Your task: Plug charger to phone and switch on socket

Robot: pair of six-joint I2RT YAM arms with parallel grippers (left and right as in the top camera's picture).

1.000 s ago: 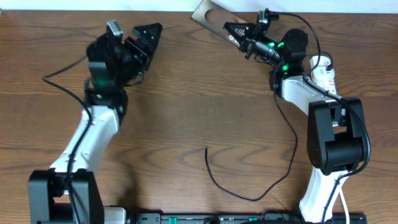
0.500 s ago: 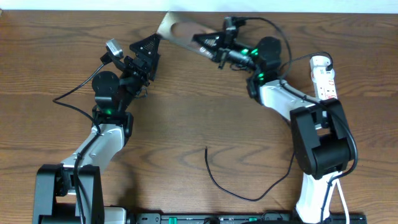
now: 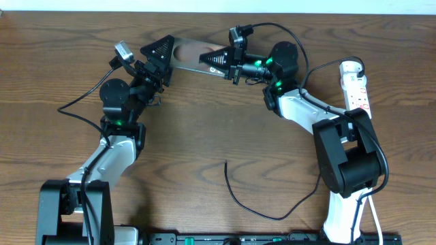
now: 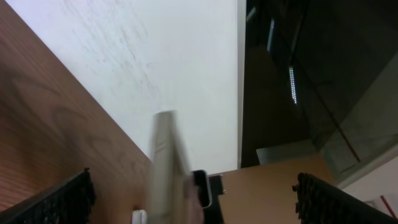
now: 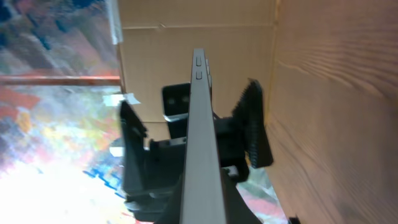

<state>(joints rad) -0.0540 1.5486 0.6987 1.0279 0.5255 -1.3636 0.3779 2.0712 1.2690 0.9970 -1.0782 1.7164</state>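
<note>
The right pincer (image 3: 216, 60) squeezes one end of the phone (image 3: 191, 52) and holds it up at the far side of the bench (image 3: 204, 122). The left pincer (image 3: 157, 61) gapes wide, just beside the phone's other end. The charger (image 3: 262, 207) lies loose near the front. The socket (image 3: 356, 82) sits far right.

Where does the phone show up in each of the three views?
Overhead: the phone is at top centre, one end held in the right gripper, above the table.
Left wrist: seen edge-on, a pale upright strip low and left of centre.
Right wrist: seen edge-on, a long strip running up the middle.
Shared landmark: the wooden table, at left in the left wrist view and at right in the right wrist view.
</note>
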